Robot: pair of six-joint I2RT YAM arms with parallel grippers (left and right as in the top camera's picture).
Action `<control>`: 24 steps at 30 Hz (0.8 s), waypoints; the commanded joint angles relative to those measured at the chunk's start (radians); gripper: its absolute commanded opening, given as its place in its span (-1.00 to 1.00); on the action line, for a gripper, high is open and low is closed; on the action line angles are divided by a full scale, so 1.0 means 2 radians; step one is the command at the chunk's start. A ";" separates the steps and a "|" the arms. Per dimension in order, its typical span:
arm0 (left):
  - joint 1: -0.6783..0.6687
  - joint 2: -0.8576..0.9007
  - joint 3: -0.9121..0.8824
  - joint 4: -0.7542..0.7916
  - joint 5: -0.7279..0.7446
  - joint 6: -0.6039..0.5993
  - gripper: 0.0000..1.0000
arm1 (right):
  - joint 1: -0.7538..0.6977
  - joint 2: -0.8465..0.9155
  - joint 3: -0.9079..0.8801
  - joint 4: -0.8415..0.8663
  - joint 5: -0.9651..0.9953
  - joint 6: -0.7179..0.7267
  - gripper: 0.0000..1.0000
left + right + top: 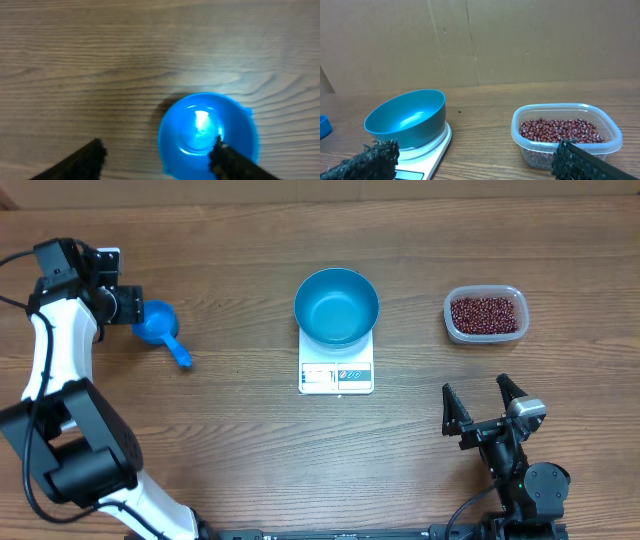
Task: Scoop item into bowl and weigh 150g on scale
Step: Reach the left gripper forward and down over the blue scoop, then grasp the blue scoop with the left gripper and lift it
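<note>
Left end effector [159, 146], open, is above the small blue plastic scoop [200, 125] left of the white square scale [336, 376]; best pinch squarely. Right end effector [474, 386]: open.

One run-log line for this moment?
left gripper: open above blue scoop | right gripper: open, empty | blue bowl: empty, on scale | beans: in clear tub

Bowl [337, 305] sits on the scale [336, 378] at centre. Tub [450, 316] of beans [487, 314] upper right. Scoop [158, 323] at left, below the left gripper's [135, 308] tip. Right gripper [475, 387] lower right, jaws apart.
</note>
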 commanded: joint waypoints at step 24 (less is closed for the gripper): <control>-0.016 0.125 0.011 0.063 0.011 0.043 -0.92 | 0.002 -0.004 -0.005 0.002 0.002 -0.001 1.00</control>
